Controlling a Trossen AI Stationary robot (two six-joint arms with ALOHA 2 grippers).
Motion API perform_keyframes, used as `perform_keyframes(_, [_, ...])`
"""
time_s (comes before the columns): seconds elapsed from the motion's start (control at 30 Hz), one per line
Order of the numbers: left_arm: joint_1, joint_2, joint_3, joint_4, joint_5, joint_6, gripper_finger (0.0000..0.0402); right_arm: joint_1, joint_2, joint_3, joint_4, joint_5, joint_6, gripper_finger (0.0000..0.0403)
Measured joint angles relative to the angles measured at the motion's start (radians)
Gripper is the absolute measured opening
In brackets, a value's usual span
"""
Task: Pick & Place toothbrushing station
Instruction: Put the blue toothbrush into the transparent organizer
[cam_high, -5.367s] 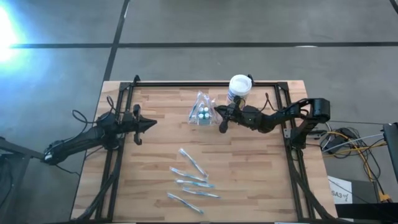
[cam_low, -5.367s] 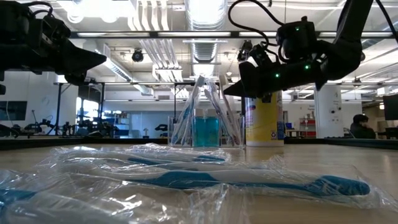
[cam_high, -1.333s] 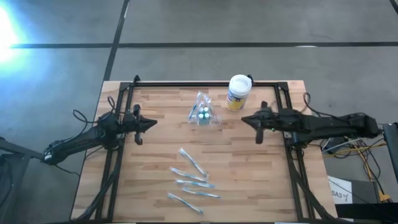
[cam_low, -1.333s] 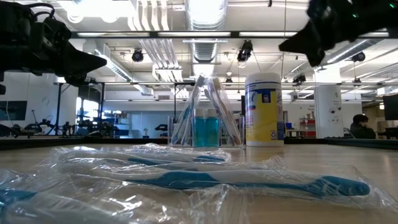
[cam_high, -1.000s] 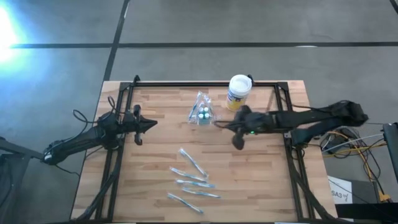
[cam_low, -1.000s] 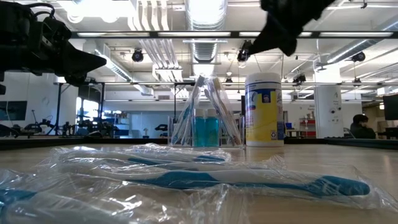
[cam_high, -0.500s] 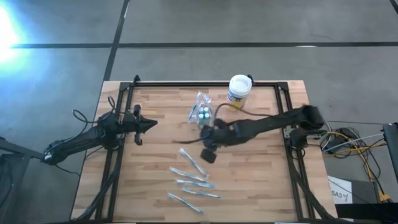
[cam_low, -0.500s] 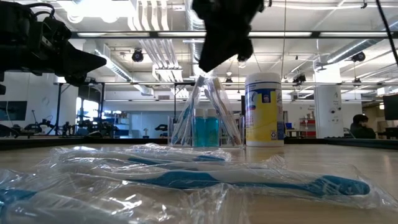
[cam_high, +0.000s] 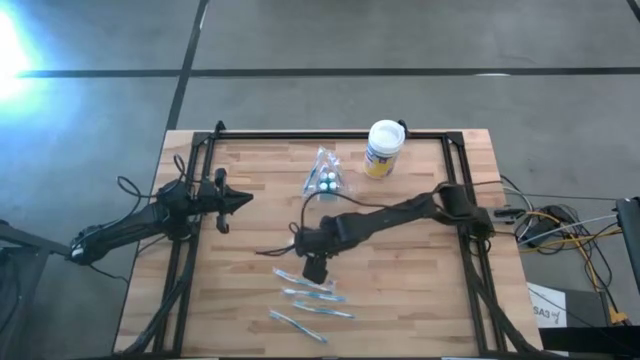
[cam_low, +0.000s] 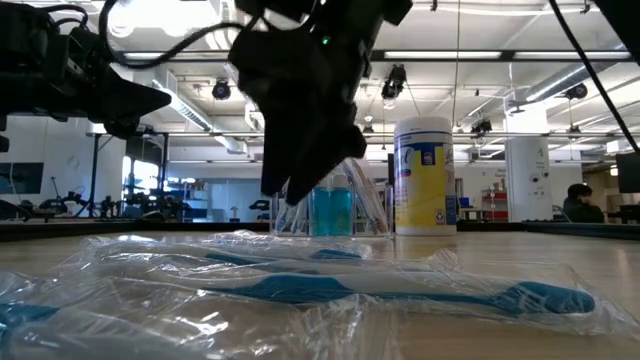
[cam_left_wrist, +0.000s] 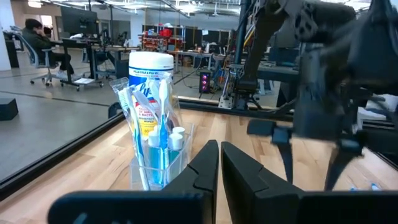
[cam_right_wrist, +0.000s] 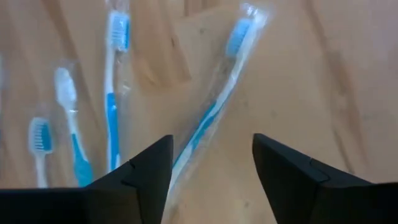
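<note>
Two arms are working over the wooden table (cam_high: 400, 280). The right gripper (cam_high: 316, 266) is reaching across to the middle of the table and hanging above the wrapped toothbrushes (cam_high: 312, 262) — its fingers (cam_right_wrist: 292, 180) are spread wide, with one blue-and-white brush (cam_right_wrist: 214, 112) showing in the gap between them. The left gripper (cam_high: 240, 199) is waiting at the table's left side, its fingers (cam_left_wrist: 205, 168) nearly closed with only a narrow slit between them and nothing held. The toothbrushing station (cam_high: 326, 178) — a clear holder filled with brushes and small tubes — is standing upright near the table's far edge, just beside the white-lidded canister (cam_high: 383, 148) and well apart from both grippers.
</note>
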Motion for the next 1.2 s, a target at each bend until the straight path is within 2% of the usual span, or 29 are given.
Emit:
perform_keyframes(0.33, [0.000, 0.007, 0.000, 0.000, 0.001, 0.002, 0.0025, 0.002, 0.084, 0.039, -0.003, -0.003, 0.032, 0.0228])
perform_keyframes(0.9, [0.000, 0.008, 0.000, 0.000, 0.000, -0.007, 0.0025, 0.006, 0.079, -0.069, 0.116, -0.001, 0.049, 0.0221])
perform_keyframes(1.03, [0.000, 0.008, 0.000, 0.000, 0.000, -0.010, 0.0025, 0.008, 0.077, -0.083, 0.121, 0.002, 0.036, 0.0197])
perform_keyframes(1.2, [0.000, 0.008, 0.000, 0.000, 0.000, -0.012, 0.0025, 0.008, 0.077, -0.080, 0.116, 0.009, 0.015, 0.0121])
